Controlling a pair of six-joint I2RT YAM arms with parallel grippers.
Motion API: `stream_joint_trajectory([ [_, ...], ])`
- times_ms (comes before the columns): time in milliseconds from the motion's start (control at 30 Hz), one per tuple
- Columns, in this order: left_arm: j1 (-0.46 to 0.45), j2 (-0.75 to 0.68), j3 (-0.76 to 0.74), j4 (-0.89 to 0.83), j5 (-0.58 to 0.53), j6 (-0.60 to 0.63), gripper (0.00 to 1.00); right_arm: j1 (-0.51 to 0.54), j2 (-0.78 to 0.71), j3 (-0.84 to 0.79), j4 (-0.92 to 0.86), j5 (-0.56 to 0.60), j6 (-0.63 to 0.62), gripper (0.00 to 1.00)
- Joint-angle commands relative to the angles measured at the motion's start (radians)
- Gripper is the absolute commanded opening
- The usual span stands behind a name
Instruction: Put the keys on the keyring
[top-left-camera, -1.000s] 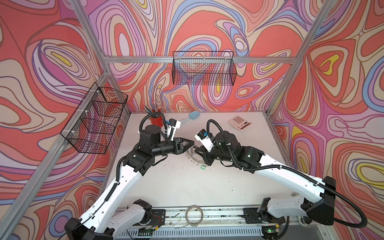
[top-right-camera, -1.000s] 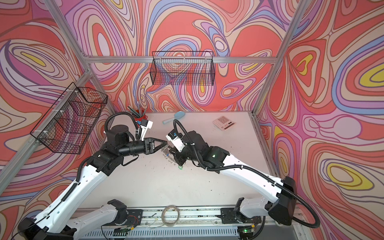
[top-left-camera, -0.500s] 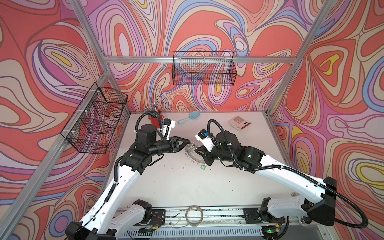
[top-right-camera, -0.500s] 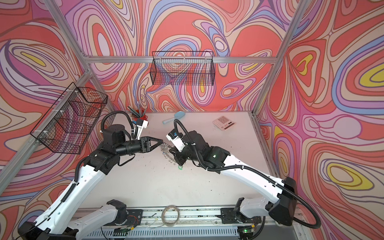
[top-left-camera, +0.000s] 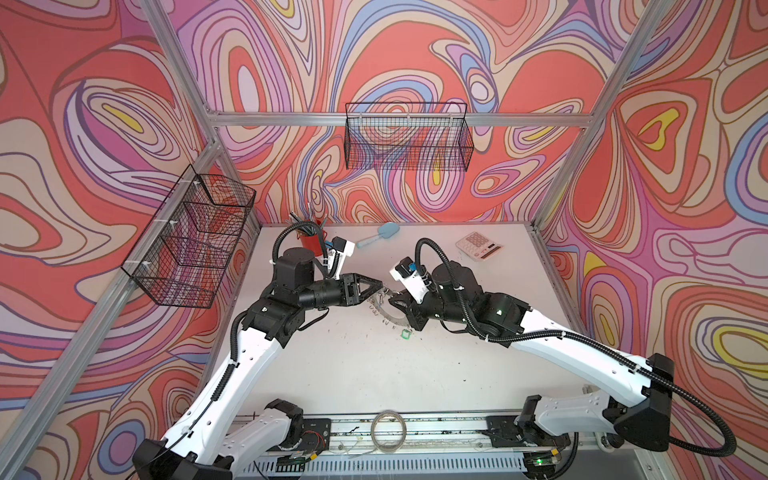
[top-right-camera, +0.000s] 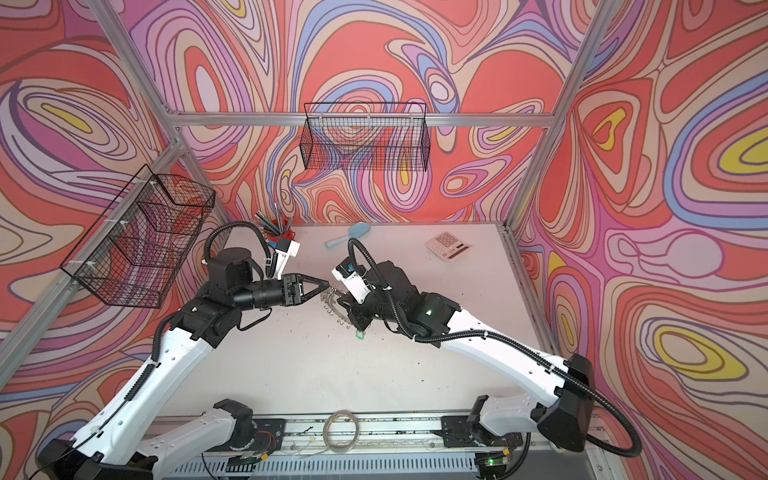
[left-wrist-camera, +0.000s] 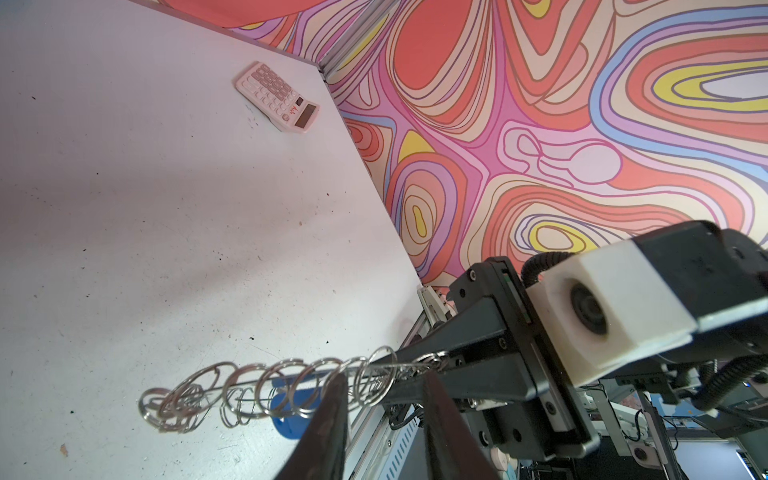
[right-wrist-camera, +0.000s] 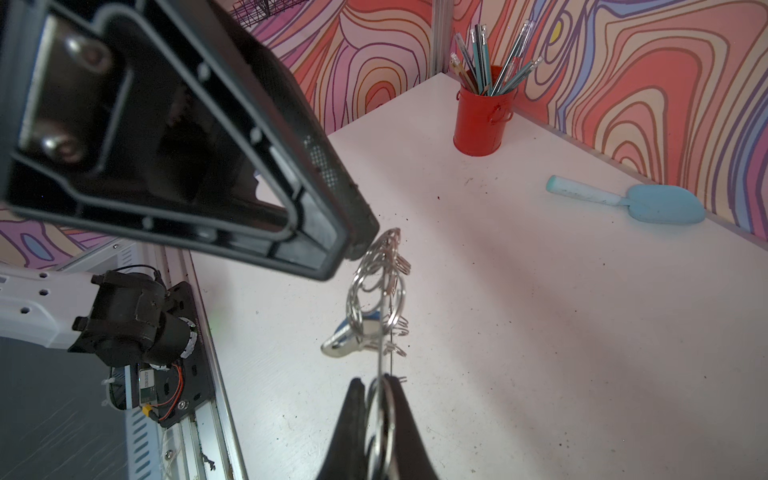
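Now left gripper (left-wrist-camera: 384, 380) back at keyring (left-wrist-camera: 232, 384) after brief retreat, jaws slightly wider, apart astride its ring-fringed rim. Meanwhile right gripper (right-wrist-camera: 376, 384) clamped on keyring rim over bench (top-left-camera: 374, 374). Hanging at keyring's lower end, green-tagged key (top-left-camera: 406, 333); blue-tagged key (right-wrist-camera: 345, 338) beneath keyring. Likely ring-opening attempt restarting.

The white table (top-left-camera: 374, 374) bears a pen cup (top-left-camera: 309, 243), blue scoop (top-left-camera: 380, 233) and calculator.
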Motion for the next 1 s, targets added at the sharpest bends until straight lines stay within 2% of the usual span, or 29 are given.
stream_joint_trajectory([
  [0, 0.003, 0.011, -0.015, 0.05, 0.037, -0.019, 0.33, 0.007, -0.012, 0.011, 0.039, -0.012, -0.01, 0.0],
  [400, 0.002, 0.002, -0.053, 0.076, 0.064, -0.044, 0.34, 0.008, -0.01, 0.005, 0.047, -0.014, -0.01, 0.0],
  [600, 0.003, 0.0, -0.061, 0.146, 0.101, -0.068, 0.34, 0.007, -0.007, 0.003, 0.052, -0.018, -0.006, 0.0],
  [967, 0.002, 0.007, -0.061, 0.156, 0.108, -0.072, 0.3, 0.007, -0.006, 0.003, 0.052, -0.017, -0.006, 0.0],
])
